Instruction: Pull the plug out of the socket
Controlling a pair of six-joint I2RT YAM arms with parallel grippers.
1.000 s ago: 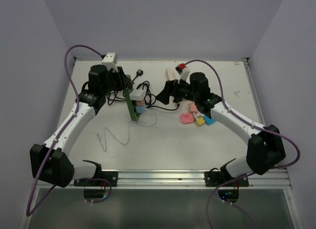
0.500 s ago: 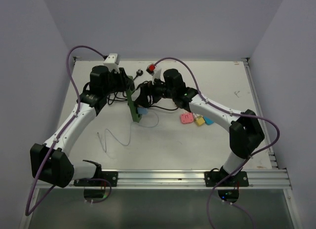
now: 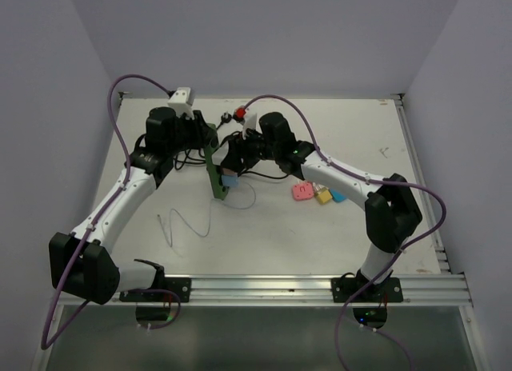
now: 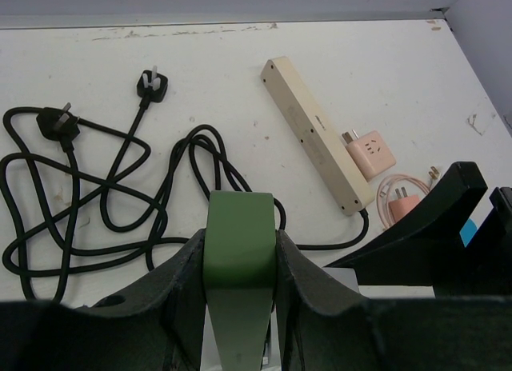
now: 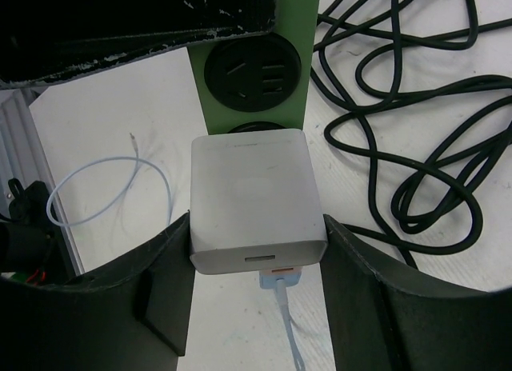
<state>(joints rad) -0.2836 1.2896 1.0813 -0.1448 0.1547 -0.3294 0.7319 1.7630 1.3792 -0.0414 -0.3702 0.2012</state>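
- White worktop [image 3: 320, 227] with black cords [image 4: 58, 125] lying on it
- Left pincer [image 4: 240, 267] is closed on the green socket [image 4: 240, 227]
- Right pincer [image 5: 256, 251] is closed on the white plug [image 5: 252, 195], which sits in the socket

i am holding the socket [image 3: 214, 176], a long dark green power strip, in my left gripper [image 4: 238, 243], whose fingers are pressing on its two long sides just short of its rounded far end. the strip is running away from me, turned up on one long edge, so its row of round black outlets is facing my right arm. the plug [image 5: 256, 199], a pale grey square block with rounded corners, is sitting pushed into one outlet and hiding most of it, right beside a bare outlet. my right gripper [image 5: 256, 227] is flanking the block, one finger touching each side. a pale blue connector [image 5: 280, 281] is showing just past the block's near edge.
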